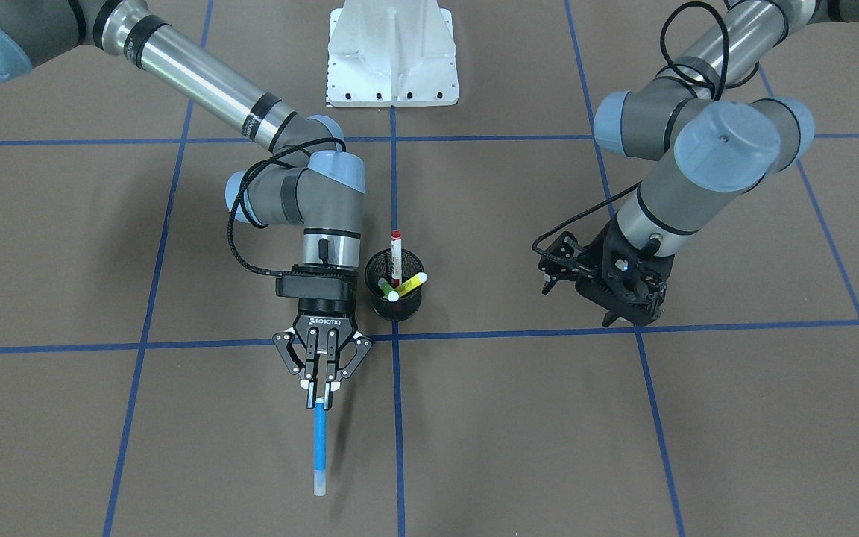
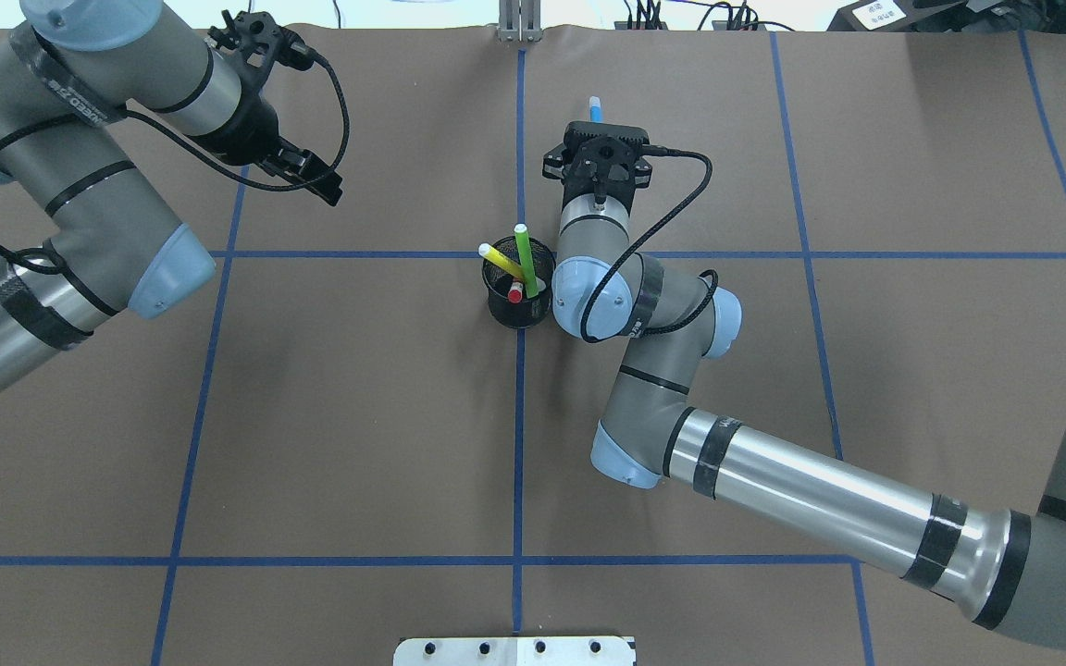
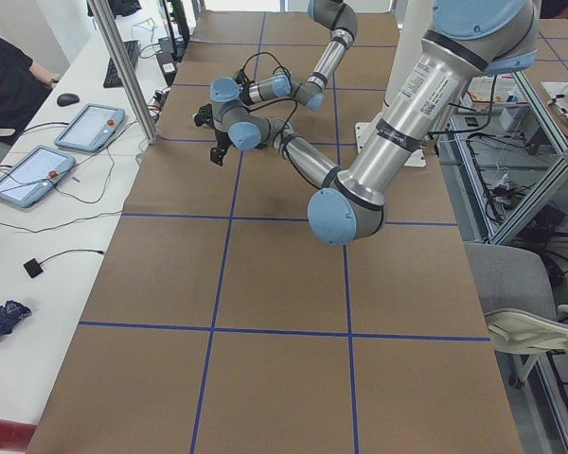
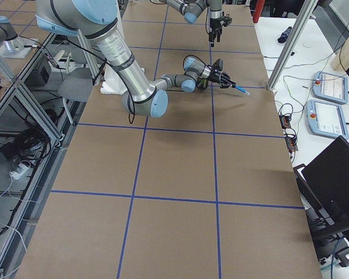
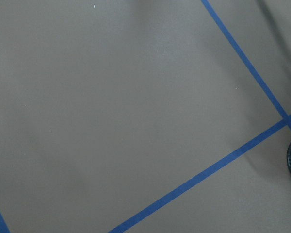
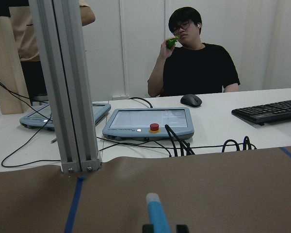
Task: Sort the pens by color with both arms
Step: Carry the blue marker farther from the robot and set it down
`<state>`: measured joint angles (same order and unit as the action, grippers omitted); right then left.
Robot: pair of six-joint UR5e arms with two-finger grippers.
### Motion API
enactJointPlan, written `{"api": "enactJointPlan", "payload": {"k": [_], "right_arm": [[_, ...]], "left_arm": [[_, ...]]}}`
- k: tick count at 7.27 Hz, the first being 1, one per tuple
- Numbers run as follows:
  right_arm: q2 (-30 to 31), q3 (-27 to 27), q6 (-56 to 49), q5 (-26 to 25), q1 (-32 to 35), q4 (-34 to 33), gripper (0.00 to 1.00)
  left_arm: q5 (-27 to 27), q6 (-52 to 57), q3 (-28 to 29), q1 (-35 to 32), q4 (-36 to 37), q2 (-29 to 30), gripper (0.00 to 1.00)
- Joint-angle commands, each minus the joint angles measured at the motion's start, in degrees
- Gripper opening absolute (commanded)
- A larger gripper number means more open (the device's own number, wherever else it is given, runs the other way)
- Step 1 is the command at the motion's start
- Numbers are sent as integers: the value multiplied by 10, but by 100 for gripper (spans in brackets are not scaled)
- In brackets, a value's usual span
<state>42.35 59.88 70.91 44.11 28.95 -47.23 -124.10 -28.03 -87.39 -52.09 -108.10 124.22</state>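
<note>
Evidently the blue pen (image 1: 319,447) is the one being sorted out. The right fingers (image 1: 310,389) are pinched narrow on its near end, and its barrel sticks out almost level above the table (image 1: 549,418), past the cup (image 1: 400,307) on the side away from the robot. Gripping it by the end leaves the length free to be laid down flat, probably in a spot of its own. The green pen (image 1: 385,287), yellow pen (image 1: 414,281) and red-ended pen (image 1: 396,257) stand leaning inside the cup, waiting their turn. The left fingers (image 2: 320,183) hang well off to the cup's other side, out of the way. They stand wide open, and no pen shows in them.
</note>
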Motion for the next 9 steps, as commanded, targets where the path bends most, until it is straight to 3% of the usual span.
{"api": "enactJointPlan", "payload": {"k": [1, 3, 4, 5, 8, 9], "right_arm": [[-3, -5, 0, 1, -3, 17, 99], [-12, 5, -1, 18, -1, 18, 100], [-17, 35, -27, 58, 7, 18, 100], [-14, 78, -88, 116, 34, 17, 100], [10, 126, -115, 328, 146, 6, 100], [12, 145, -137, 382, 186, -28, 100]], "left_arm": [[0, 0, 1, 0, 0, 0, 99], [0, -3, 0, 1, 0, 1, 99], [0, -17, -3, 1, 0, 1, 99], [-1, -36, -13, 1, 3, 4, 99], [0, -135, -41, 5, 9, 15, 99], [-1, -187, -45, 10, 17, 29, 99]]}}
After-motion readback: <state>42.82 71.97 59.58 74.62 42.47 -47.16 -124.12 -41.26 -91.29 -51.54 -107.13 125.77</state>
